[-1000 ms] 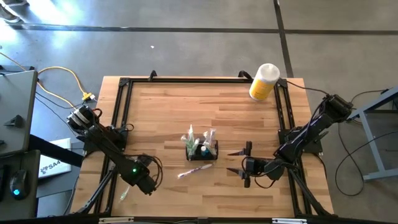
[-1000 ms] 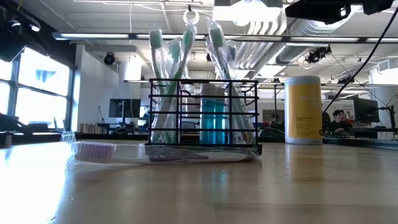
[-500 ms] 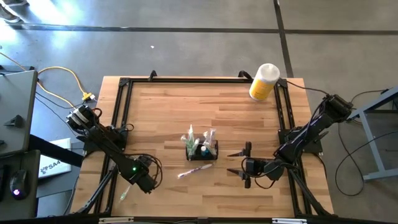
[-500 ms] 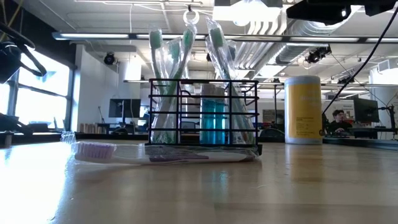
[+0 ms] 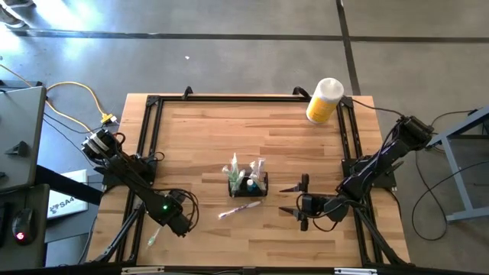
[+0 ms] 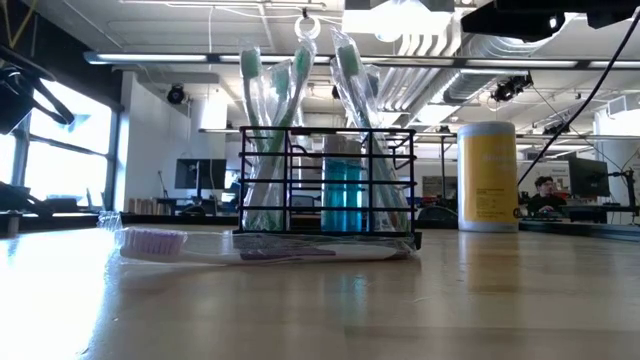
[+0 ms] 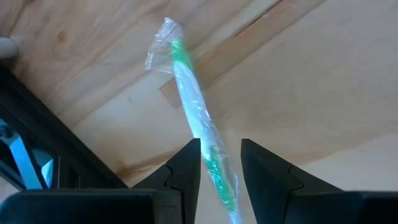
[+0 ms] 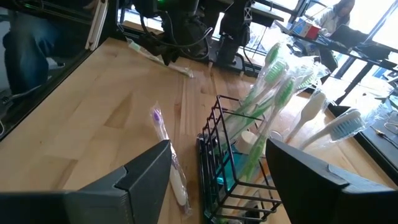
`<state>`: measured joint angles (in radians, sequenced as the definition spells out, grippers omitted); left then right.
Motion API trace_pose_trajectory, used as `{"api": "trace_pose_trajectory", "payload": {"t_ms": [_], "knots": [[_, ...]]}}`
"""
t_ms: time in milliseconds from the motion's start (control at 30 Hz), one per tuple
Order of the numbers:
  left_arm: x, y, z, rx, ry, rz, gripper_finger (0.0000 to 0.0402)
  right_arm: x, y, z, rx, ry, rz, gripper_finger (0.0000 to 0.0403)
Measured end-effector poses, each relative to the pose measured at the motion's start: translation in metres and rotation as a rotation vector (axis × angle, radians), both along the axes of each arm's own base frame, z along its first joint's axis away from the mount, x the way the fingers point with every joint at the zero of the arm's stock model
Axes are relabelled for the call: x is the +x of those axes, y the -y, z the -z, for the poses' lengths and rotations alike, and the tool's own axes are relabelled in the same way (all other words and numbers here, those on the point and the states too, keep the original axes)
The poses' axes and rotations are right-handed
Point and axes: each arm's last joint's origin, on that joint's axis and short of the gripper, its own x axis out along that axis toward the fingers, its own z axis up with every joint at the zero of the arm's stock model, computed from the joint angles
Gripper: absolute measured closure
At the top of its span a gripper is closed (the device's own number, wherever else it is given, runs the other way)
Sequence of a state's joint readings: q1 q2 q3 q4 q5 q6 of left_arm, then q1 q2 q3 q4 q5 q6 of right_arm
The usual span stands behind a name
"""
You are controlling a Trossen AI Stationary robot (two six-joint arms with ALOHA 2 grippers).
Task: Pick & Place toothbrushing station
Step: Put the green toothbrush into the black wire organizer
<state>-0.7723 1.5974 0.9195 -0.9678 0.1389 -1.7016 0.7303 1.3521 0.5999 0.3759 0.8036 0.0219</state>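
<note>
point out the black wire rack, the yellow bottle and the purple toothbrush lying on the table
black wire rack (image 6: pixel 328 185), low view, front grid
yellow bottle (image 5: pixel 322 108), high view, yellow body
purple toothbrush (image 6: pixel 155 241), low view, bristle head

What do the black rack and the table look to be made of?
Rack: thin black wire, likely coated metal; open grid, contents show through. Table: pale wood planks with visible grain and seams, slight sheen in the low view.
</note>
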Motion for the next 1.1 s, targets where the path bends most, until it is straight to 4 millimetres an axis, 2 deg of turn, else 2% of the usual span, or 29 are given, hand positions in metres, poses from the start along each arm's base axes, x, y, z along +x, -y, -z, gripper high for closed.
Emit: {"api": "trace_pose_trajectory", "payload": {"t_ms": [433, 833, 1100], "knots": [[0.0, -0.001, 0.0, 0.02, 0.018, -0.003, 0.0293, 0.0, -0.001, 0.0, 0.008, -0.008, -0.025, 0.0149], [-0.012, -0.01, 0.032, -0.051, 0.009, -0.019, 0.0293, 0.0, -0.001, 0.001, 0.005, -0.011, -0.024, 0.0149], [-0.012, -0.012, 0.034, -0.017, 0.019, -0.036, 0.0293, 0.0, -0.001, 0.001, 0.004, -0.011, -0.024, 0.0149]]}}
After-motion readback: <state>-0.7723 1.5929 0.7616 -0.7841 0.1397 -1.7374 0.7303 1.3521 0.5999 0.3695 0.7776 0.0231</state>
